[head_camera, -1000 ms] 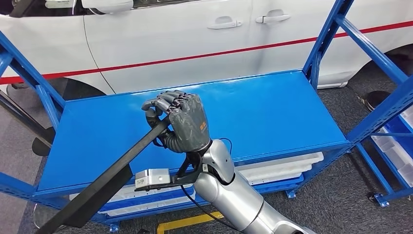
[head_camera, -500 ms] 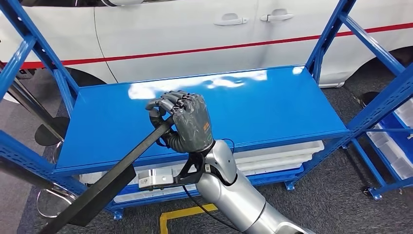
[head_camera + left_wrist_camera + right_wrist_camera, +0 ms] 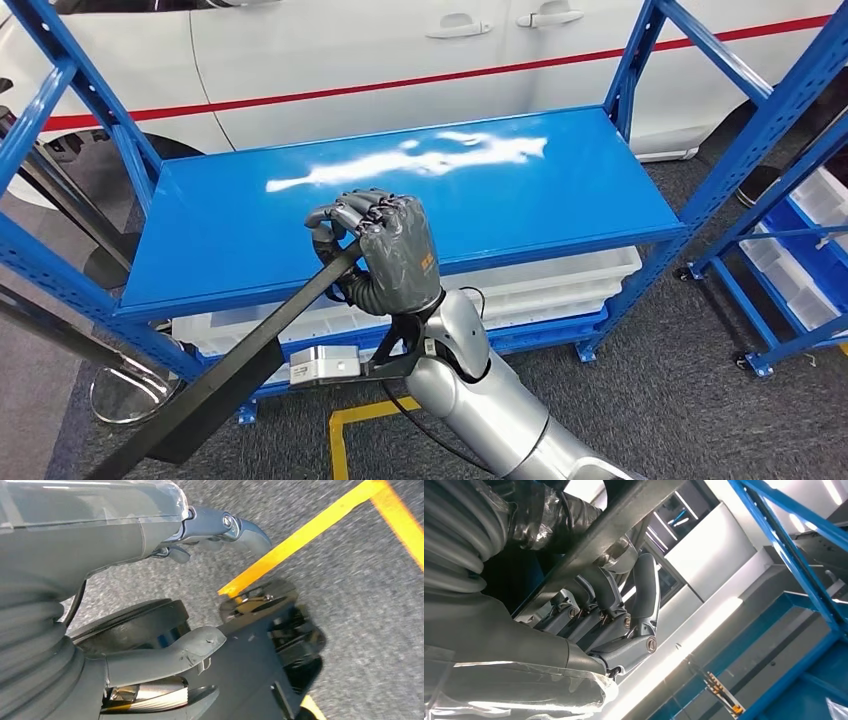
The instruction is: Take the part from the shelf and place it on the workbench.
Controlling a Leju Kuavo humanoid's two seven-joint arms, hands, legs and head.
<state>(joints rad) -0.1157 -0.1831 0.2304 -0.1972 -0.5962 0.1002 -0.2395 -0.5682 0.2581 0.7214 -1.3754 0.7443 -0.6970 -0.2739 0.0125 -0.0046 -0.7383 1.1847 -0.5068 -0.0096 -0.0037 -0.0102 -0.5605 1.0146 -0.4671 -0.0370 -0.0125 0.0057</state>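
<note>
Your right hand (image 3: 390,255) grips the long black part (image 3: 215,380) above the blue shelf (image 3: 560,190); left hand (image 3: 150,545) holds nothing, fingers apart.

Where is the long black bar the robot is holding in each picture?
Head view: the black bar slants from the right hand down to the lower left corner.
Right wrist view: the bar crosses the upper left, with curled fingers around it.
Left wrist view: I cannot tell.
Shared landmark: the blue shelf frame.

bright overhead light glares on the blue shelf (image 3: 400,200); floor (image 3: 360,610) is motion-blurred.
</note>
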